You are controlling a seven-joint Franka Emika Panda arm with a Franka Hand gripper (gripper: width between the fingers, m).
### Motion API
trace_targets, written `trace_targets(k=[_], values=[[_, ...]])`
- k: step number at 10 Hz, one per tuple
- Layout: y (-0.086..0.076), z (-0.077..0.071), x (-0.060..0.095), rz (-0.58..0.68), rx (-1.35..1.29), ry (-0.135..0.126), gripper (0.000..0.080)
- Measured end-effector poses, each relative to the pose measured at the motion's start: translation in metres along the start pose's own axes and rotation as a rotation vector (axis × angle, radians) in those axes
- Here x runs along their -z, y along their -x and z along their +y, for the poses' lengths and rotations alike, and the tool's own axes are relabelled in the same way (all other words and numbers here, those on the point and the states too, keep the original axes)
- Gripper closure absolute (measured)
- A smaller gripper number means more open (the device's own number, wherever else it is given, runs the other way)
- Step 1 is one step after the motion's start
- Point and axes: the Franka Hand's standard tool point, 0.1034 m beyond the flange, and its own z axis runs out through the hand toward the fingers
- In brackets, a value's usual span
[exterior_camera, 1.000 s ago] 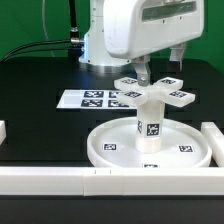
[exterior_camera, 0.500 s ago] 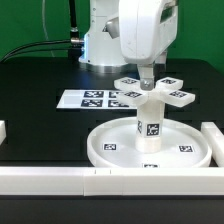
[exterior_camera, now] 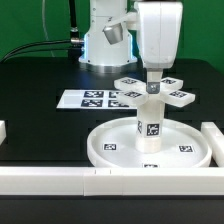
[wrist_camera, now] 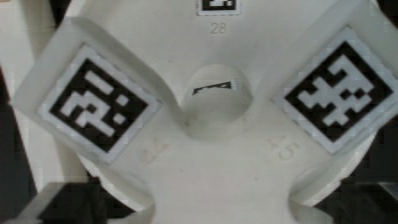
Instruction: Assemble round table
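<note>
Overhead, tool (exterior_camera: 153,87) on cross-shaped piece (exterior_camera: 152,91), gripper open

This is looking like a robotics lab — a black table (exterior_camera: 40,85) is carrying a fixed marker board (exterior_camera: 92,99), white border blocks (exterior_camera: 60,180) and a green backdrop (exterior_camera: 25,22).

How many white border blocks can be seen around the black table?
3: a long block along the front edge, one at the exterior view's right, and a small one at its left edge. Others may lie outside the view.
</note>
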Motion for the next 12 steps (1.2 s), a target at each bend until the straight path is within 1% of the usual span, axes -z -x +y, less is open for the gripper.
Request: trace_targets(k=[7, 8, 9, 10, 12], values=[[-0.003, -0.004, -0.009, -0.001, -0.025, -0.017, 0.015], [-0.001, -0.004, -0.009, -0.002, -0.026, -0.016, 0.0272], [0.001, -0.003, -0.008, -0.003, -0.029, -0.016, 0.0359], [0.007, 0.0, -0.007, -0.004, -0.009, -0.013, 0.0359], [0.008, -0.001, -0.008, -0.004, -0.054, -0.015, 0.0359]])
